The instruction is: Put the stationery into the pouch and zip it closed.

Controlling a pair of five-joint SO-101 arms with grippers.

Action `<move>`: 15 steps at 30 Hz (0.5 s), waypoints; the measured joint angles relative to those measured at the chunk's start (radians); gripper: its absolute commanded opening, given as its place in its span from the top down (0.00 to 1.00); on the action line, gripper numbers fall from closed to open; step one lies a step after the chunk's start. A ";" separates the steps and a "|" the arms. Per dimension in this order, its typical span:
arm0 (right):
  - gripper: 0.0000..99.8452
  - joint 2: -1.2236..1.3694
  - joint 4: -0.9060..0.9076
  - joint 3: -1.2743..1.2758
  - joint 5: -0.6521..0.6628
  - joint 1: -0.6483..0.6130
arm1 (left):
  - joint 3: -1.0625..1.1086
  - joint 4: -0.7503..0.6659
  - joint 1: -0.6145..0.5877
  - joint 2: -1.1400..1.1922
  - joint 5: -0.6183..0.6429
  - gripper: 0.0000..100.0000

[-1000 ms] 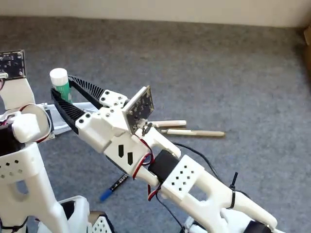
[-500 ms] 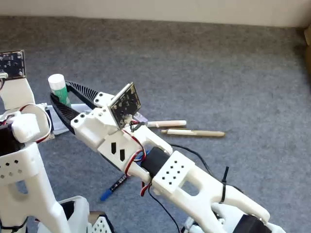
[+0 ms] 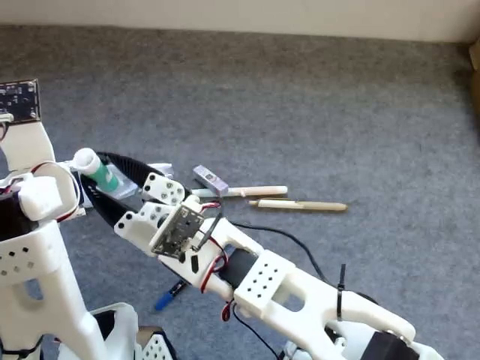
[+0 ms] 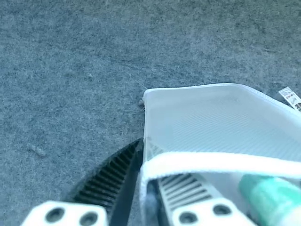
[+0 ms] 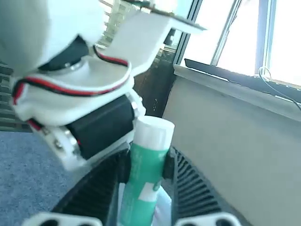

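Observation:
A green glue stick [image 3: 98,171] with a white cap is tilted between the black fingers of my right gripper [image 3: 96,177], which is shut on it beside the left arm. In the right wrist view the glue stick [image 5: 143,175] stands between the two fingers of the right gripper [image 5: 144,165]. The white mesh pouch [image 4: 211,122] is held up by its rim in my left gripper [image 4: 146,188], which is shut on it. The glue stick's green end [image 4: 273,197] shows at the pouch's mouth.
On the grey carpet lie two cream pens [image 3: 257,192] [image 3: 300,204], a small purple block [image 3: 211,180] and a blue-tipped marker [image 3: 172,291] under the right arm. The left arm's white body [image 3: 37,247] stands at the near left.
The right gripper has tipped downward and drawn nearer with the glue stick, lowering it from upright to slanted at the pouch. The left arm has stayed put.

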 measured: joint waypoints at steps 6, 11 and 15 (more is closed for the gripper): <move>0.99 0.000 -0.006 0.006 0.009 -0.002 | 0.000 0.000 0.000 0.000 0.000 0.99; 0.90 0.000 -0.006 0.006 0.012 -0.002 | 0.000 0.000 0.000 0.000 0.000 0.99; 0.82 0.002 -0.006 0.006 0.012 -0.009 | -0.002 0.000 0.000 0.000 0.000 0.99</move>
